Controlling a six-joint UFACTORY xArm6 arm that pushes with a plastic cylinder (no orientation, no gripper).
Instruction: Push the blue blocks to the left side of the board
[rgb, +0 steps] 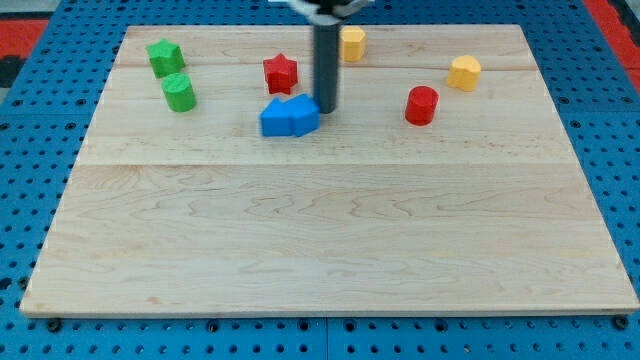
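Note:
Two blue blocks sit side by side and touching, a little above the board's middle: a blue block (276, 118) on the left and a blue cube (304, 116) on the right. My tip (326, 108) stands at the cube's right edge, touching it or nearly so. The dark rod rises straight to the view's top.
A red star (281, 72) lies just above the blue pair. A green star-like block (164, 56) and a green cylinder (179, 92) are at the upper left. A yellow block (352, 43) is behind the rod, a red cylinder (421, 104) and another yellow block (463, 72) at the upper right.

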